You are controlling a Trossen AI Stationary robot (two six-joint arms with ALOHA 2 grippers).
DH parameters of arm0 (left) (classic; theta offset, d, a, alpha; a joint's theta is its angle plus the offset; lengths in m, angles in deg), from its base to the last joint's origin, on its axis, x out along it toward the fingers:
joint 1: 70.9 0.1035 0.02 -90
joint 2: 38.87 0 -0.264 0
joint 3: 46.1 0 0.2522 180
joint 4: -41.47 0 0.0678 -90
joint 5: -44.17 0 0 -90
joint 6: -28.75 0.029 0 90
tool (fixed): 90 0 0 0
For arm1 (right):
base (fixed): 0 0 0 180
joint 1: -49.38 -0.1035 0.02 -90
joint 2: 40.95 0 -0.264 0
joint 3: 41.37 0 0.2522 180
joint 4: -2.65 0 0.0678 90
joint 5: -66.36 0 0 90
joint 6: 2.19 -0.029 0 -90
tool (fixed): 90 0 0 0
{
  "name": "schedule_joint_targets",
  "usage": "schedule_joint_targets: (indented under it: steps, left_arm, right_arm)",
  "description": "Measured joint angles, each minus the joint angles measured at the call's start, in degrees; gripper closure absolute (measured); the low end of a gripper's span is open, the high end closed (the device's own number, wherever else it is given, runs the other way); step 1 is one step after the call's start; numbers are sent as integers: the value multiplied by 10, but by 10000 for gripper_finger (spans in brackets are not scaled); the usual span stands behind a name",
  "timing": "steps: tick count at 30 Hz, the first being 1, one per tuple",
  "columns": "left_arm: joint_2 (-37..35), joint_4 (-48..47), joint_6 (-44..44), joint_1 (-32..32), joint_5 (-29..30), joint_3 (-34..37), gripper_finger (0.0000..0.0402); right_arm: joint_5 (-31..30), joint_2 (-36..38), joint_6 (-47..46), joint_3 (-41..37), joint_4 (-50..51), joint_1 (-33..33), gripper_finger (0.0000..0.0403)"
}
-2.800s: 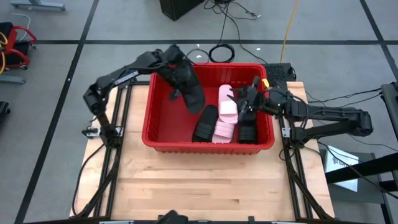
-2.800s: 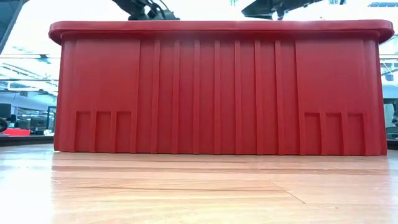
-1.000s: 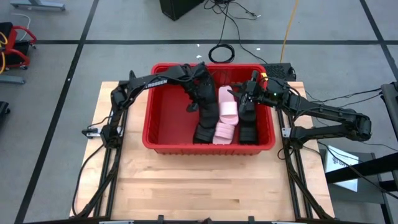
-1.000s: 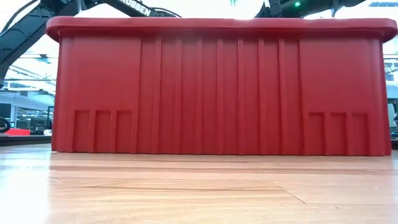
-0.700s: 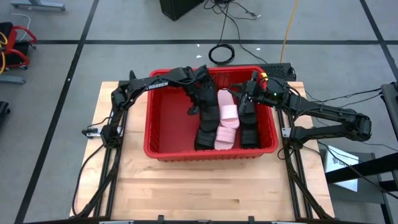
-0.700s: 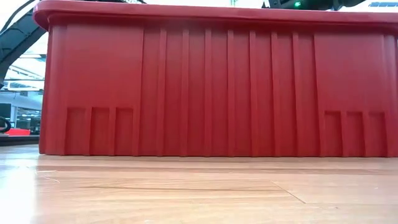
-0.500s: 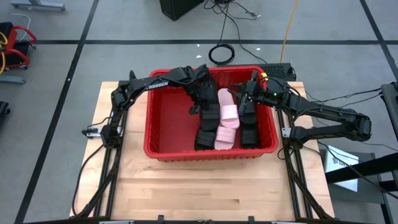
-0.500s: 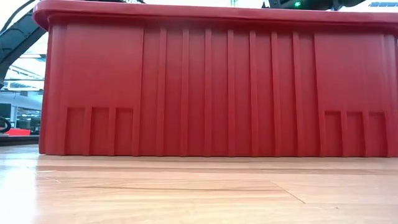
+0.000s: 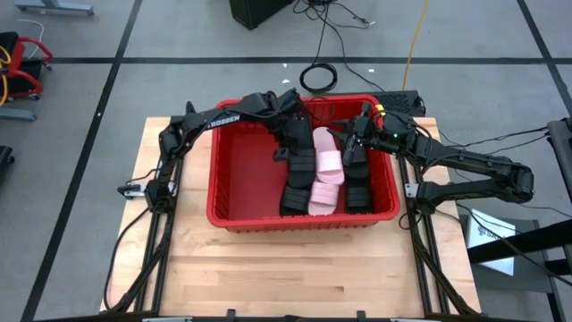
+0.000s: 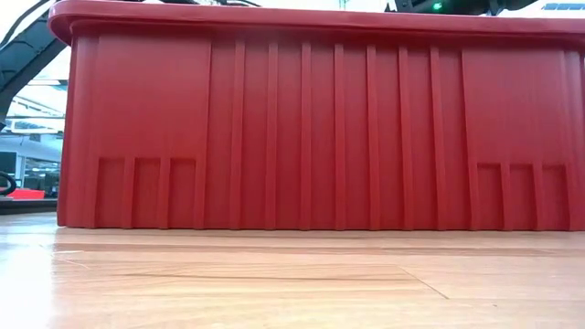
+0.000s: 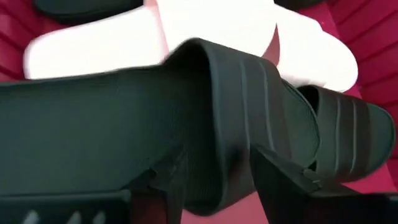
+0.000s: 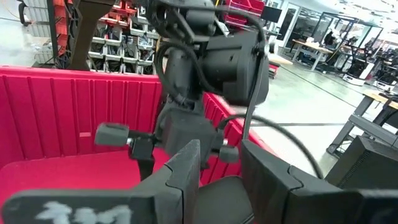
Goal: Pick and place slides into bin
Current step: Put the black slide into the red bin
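Slides (image 9: pixel 311 176) are seen lying inside the red bin (image 9: pixel 234 221), none left on the table; left gripper (image 9: pixel 291 143) spread above a black slide (image 11: pixel 205 118), right gripper (image 9: pixel 350 148) state untellable.

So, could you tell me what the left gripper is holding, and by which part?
The left gripper has its jaws open over a black slide in the bin; they hold nothing.
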Motion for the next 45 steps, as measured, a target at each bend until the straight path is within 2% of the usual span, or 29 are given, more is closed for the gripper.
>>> schedule_joint_targets:
  steps: [7,10,13,18,22,28,35,39,45]
  left_arm:
    - [-2,1,5,-2,13,-56,210]
    - [-3,36,-9,-4,83,-51,209]
    - [-3,58,-14,-3,138,-26,208]
    - [-3,130,-25,-5,136,43,208]
    - [-3,186,-36,-9,110,115,208]
    - [-7,225,-47,-27,124,175,208]
    - [-4,237,-58,-29,108,164,208]
    - [1,196,-55,-31,135,116,208]
    - [1,186,-35,-38,137,47,208]
  right_arm:
    - [0,0,0,0,2,0,298]
    - [0,0,-1,0,2,0,298]
    - [0,0,-1,0,6,-1,298]
    - [0,0,0,0,7,-1,298]
    - [0,0,0,0,6,-1,298]
    - [0,-2,0,0,0,-1,298]
    - [0,-28,-1,0,-14,-1,298]
    - [0,-47,-3,0,-15,-1,298]
    - [0,-52,-3,0,-28,-1,298]
